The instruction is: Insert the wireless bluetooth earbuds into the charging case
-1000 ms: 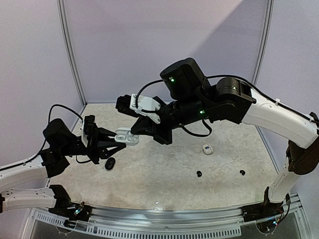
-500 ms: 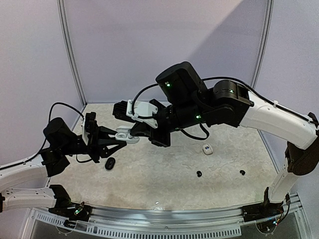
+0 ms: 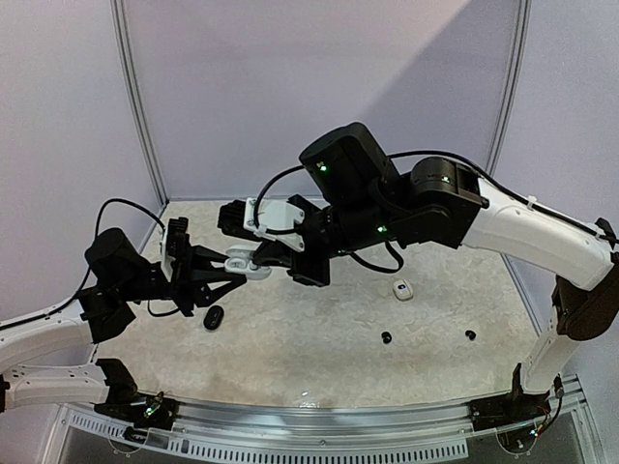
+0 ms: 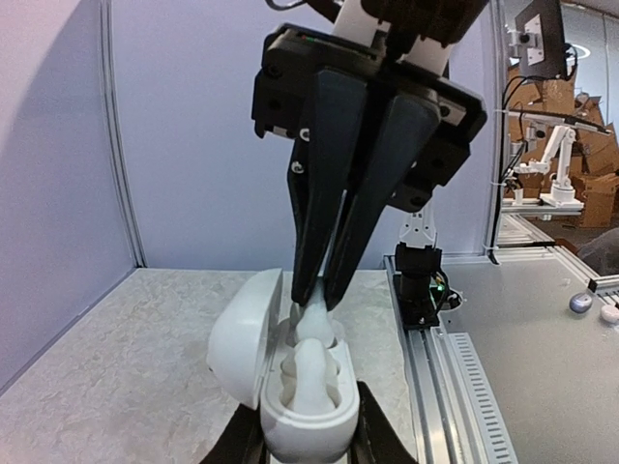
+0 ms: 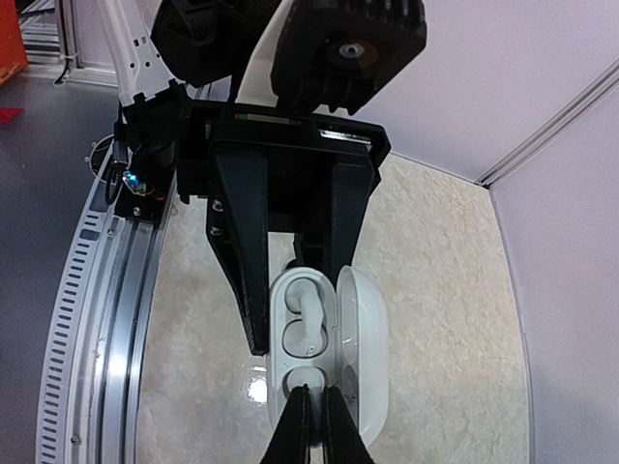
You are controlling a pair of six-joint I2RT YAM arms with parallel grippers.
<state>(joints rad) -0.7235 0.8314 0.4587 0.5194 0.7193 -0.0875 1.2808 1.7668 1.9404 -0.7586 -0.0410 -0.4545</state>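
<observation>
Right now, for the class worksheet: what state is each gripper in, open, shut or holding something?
Left gripper: shut on the open white charging case.
Right gripper: shut on a white earbud, right at the case.

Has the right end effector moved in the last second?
Yes. The right end effector, pinching a white earbud, has moved down slightly, right at the open white case in the left end effector.

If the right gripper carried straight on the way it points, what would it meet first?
The open charging case held in the left gripper. The white earbud pinched by the right gripper would press into it first, if it isn't touching already; depth is unclear.
</observation>
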